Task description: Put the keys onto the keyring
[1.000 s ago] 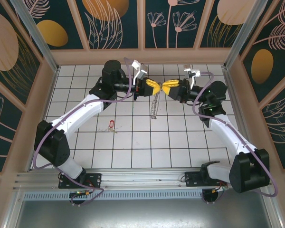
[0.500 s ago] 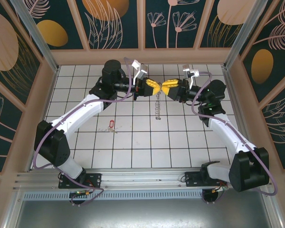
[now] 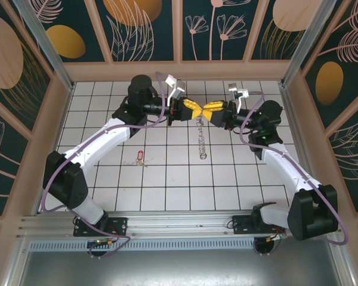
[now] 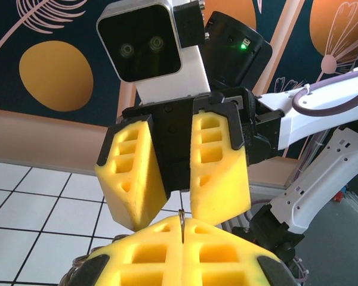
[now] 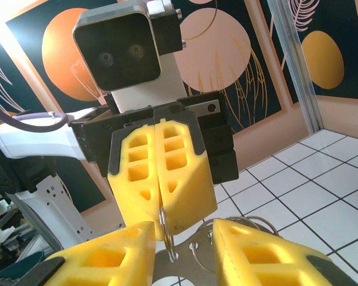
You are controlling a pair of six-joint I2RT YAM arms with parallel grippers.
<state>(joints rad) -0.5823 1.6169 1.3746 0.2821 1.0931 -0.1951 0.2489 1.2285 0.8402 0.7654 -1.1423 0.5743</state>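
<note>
The left gripper (image 3: pixel 197 109) is clamping down on the keyring (image 3: pixel 202 142). In the left wrist view its two yellow fingers (image 4: pixel 227 253) are pressing flat against each other, with a thin wire poking up out of the seam between them. Straight ahead of it, nearly tip to tip, the right gripper (image 3: pixel 207 111) is standing open. In the right wrist view its own yellow fingers (image 5: pixel 101 259) are sitting apart on either side of the wire loops, and I cannot tell whether they are touching the metal.

From the left gripper's closed tips the keyring is hanging straight down as a narrow silvery bunch, dangling over the white tiled table (image 3: pixel 167 179). Whether its lowest pieces are reaching the tiles is not clear.

Further off, back toward the arm bases and out to the left of the left gripper, the key (image 3: pixel 140 156) is lying flat on the tiles with its red head showing. It is resting well apart from the hanging ring and from both grippers.

Beyond the grippers, dark wall panels (image 3: pixel 143 30) with orange ovals are enclosing the table.
</note>
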